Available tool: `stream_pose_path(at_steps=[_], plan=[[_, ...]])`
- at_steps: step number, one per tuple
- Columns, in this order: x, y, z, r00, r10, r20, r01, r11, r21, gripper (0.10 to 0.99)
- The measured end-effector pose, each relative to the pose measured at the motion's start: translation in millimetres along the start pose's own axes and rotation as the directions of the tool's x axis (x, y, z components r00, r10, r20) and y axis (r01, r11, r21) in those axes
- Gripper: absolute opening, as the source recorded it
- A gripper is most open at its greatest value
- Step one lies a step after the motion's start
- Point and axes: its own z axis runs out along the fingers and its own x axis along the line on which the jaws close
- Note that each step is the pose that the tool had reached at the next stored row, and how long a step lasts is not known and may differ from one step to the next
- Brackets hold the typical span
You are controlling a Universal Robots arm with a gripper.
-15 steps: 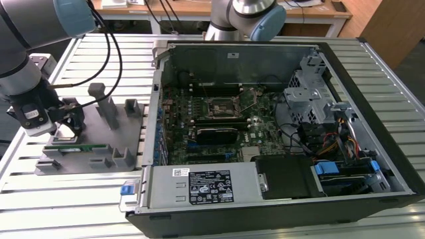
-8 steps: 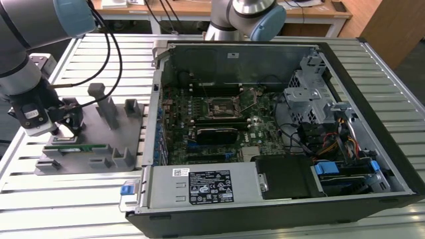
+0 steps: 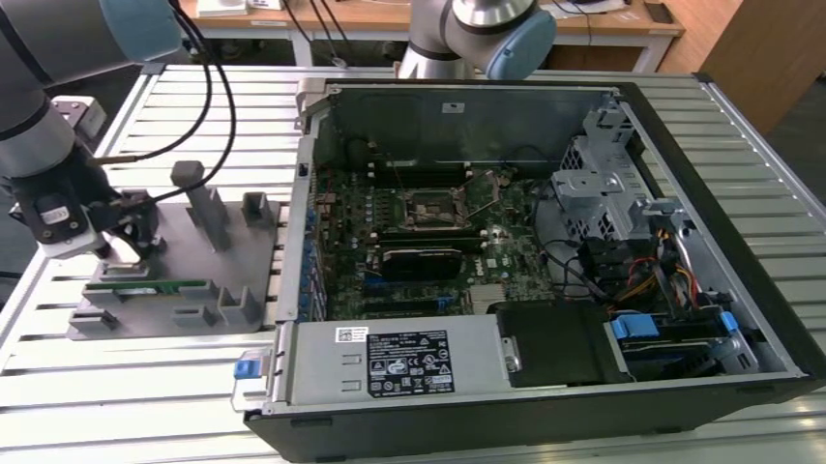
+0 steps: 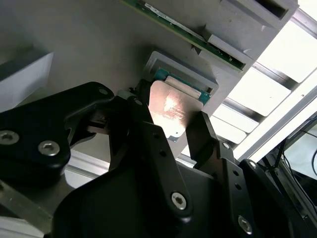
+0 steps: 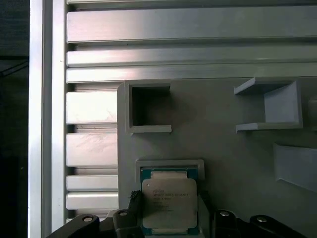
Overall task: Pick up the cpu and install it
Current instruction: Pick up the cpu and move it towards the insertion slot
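Gripper (image 3: 126, 246) low over grey parts tray (image 3: 155, 311) on bench (image 3: 193, 87), at exterior view's left, well apart from open computer case (image 3: 722, 242). Cpu (image 5: 169, 198) lies flat in tray pocket, directly between jaws. Jaws spread chip-wide, flanking opposite edges, seemingly not yet clamped.

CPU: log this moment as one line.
stage: pickup | silvery square cpu: in grey holder tray | gripper: at cpu, grasp unclear

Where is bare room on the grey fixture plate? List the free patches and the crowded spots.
Free: fixture plate between the empty square pocket and the open bracket; the slatted table beside it. Crowded: around the cpu in its nest, where the gripper sits.
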Motion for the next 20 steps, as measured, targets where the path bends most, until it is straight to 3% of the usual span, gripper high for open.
stream_pose_path(at_steps=[10, 16, 20], plan=[[0.2, 0.8, -13.9, 1.0000, 0.000, -0.0006, 0.000, 1.0000, -0.004, 0.537], [0.5, 1.0, -16.7, 1.0000, 0.000, -0.0007, 0.000, 1.0000, -0.007, 0.537], [0.6, 1.3, -22.6, 1.0000, 0.000, -0.0007, 0.000, 1.0000, -0.007, 0.537]])
